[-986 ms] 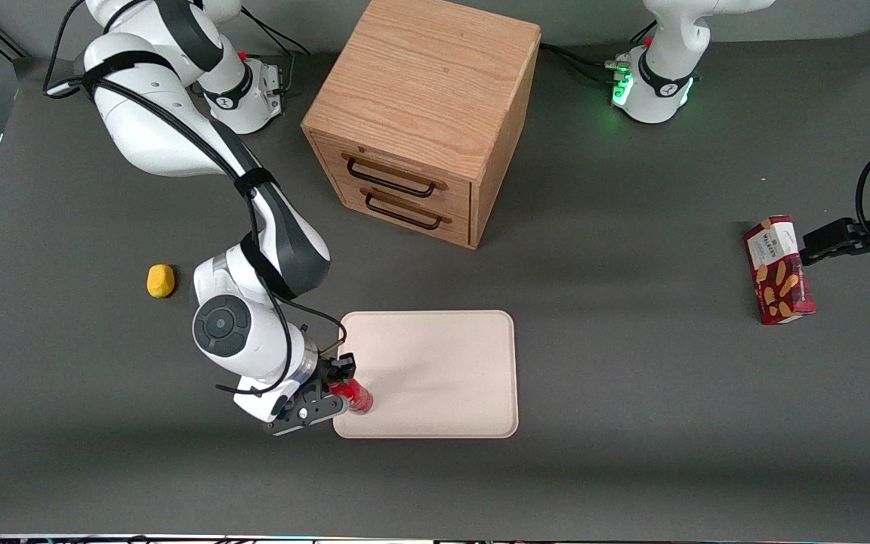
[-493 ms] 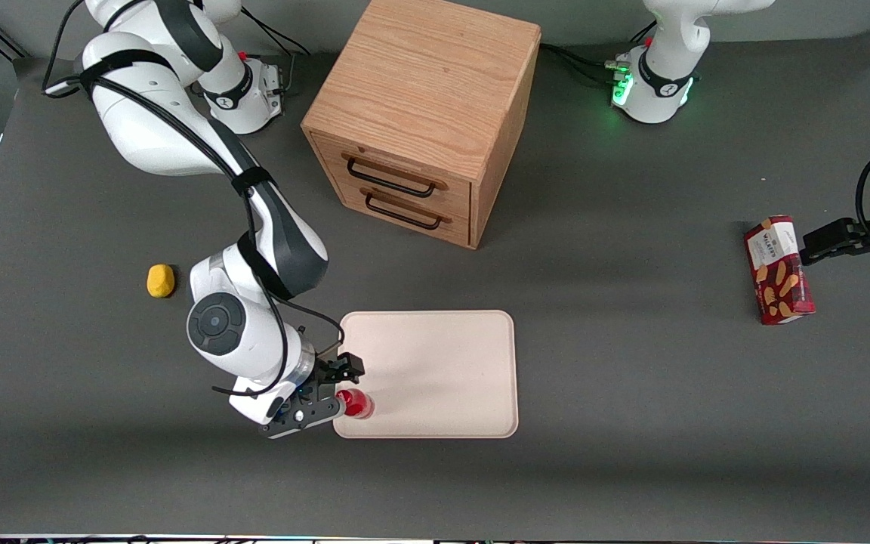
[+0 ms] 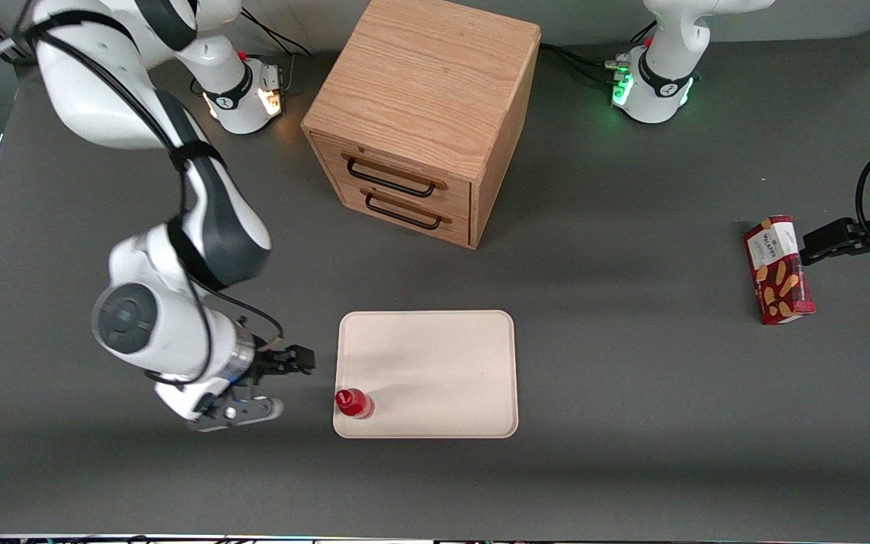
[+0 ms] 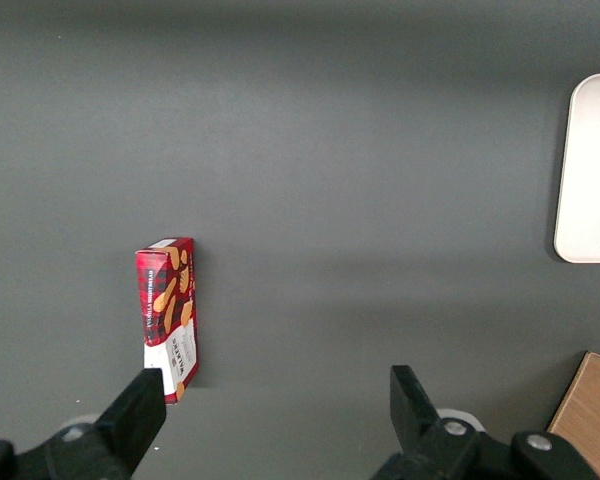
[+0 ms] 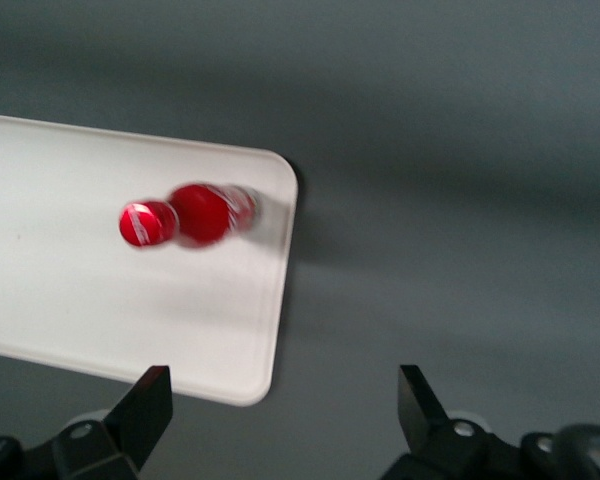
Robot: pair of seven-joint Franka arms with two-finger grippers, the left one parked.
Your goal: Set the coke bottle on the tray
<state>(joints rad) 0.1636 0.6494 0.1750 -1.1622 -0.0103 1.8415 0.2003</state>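
Grey table (image 3: 631, 378), upright red coke bottle (image 3: 353, 403) on tray (image 3: 435, 363), end effector (image 3: 284, 385) spread beside.

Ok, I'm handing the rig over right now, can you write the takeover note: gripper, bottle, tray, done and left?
Gripper: open, empty, above bare table beside the tray, toward the working arm's end.
Small red coke bottle: standing upright on the flat pale cream-pink tray, in the corner nearest the gripper, close to the rim.
Done: bottle is on the tray, released.
Left: nothing but retracting the arm.

Glossy red plastic coke bottle (image 3: 353, 402); matt cream tray (image 3: 435, 363); grained wood cabinet (image 3: 424, 113).
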